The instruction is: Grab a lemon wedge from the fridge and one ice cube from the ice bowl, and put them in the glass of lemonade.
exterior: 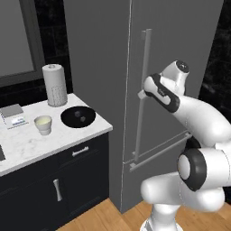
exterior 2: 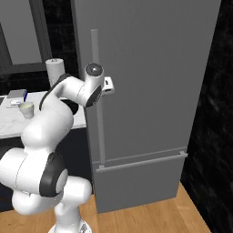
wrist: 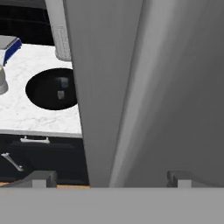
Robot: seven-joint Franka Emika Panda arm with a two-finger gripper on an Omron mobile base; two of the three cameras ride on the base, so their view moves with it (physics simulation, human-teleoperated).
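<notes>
The tall grey fridge (exterior: 180, 45) stands shut, so the lemon wedge is hidden. My gripper (exterior: 142, 93) is open at the long vertical bar handle (exterior: 144, 58), about halfway up. In the hand view the handle (wrist: 135, 109) runs up between the two fingertips (wrist: 41, 178) with a gap on each side. On the marble counter to the left lies the black ice bowl (exterior: 78, 117) with two ice cubes (wrist: 64, 82) in it. The glass of lemonade (exterior: 43, 124) stands just left of the bowl.
A tall white perforated cylinder (exterior: 54, 84) stands behind the bowl. A small flat grey device (exterior: 13, 115) lies at the counter's left. Dark drawer cabinets (exterior: 58, 180) sit under the counter, which butts against the fridge's side. The floor (exterior 2: 150, 218) is wood.
</notes>
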